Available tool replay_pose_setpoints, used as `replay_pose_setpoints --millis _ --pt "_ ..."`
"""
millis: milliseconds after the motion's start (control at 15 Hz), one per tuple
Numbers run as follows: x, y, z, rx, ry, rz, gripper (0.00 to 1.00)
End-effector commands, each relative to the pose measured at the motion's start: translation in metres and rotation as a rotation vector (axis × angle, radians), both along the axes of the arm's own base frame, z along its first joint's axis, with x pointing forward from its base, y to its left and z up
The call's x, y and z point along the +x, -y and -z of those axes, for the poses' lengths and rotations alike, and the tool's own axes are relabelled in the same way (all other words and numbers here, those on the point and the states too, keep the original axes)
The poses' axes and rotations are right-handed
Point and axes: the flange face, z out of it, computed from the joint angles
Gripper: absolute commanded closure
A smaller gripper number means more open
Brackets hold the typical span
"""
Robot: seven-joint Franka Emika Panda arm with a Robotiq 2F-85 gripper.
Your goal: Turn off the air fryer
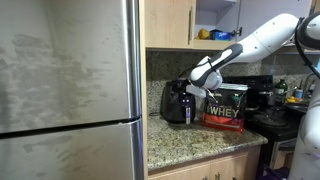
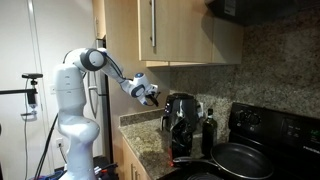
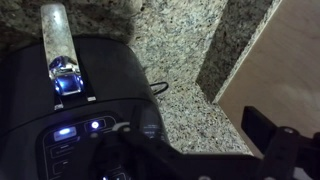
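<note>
The refrigerator (image 1: 65,80) stands well left of the end effector (image 1: 200,82). The air fryer (image 1: 178,102) sits on the granite surface (image 1: 200,142) just below-left of it, with blue lights (image 3: 65,131) glowing on its top in the wrist view. The end effector's fingers are apart. The whey tub (image 1: 226,108) stands below-right.
</note>
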Motion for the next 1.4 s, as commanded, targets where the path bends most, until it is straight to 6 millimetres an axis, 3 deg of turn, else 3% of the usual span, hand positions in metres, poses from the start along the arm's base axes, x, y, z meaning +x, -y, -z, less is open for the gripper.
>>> replay_pose_setpoints --millis 0,67,267,333,467,600,867,933,1133,1333 --pt "0.001 0.0 0.001 0.0 -0.003 0.001 0.0" --pt "0.007 0.011 0.014 -0.029 -0.016 0.022 0.0" --pt "0.02 0.037 0.027 -0.073 -0.03 0.094 0.0" --pt "0.012 0.025 0.016 -0.056 -0.021 0.059 0.0" --pt "0.016 0.032 0.021 -0.063 -0.028 0.074 0.0" --pt "0.013 0.025 0.019 -0.061 -0.025 0.062 0.0" --pt "0.03 0.024 0.046 -0.052 -0.088 0.088 0.0" --pt "0.018 0.024 0.035 -0.059 -0.061 0.072 0.0" --pt "0.024 0.025 0.048 -0.062 -0.081 0.079 0.0" --pt "0.032 0.027 0.046 -0.061 -0.056 0.087 0.0"
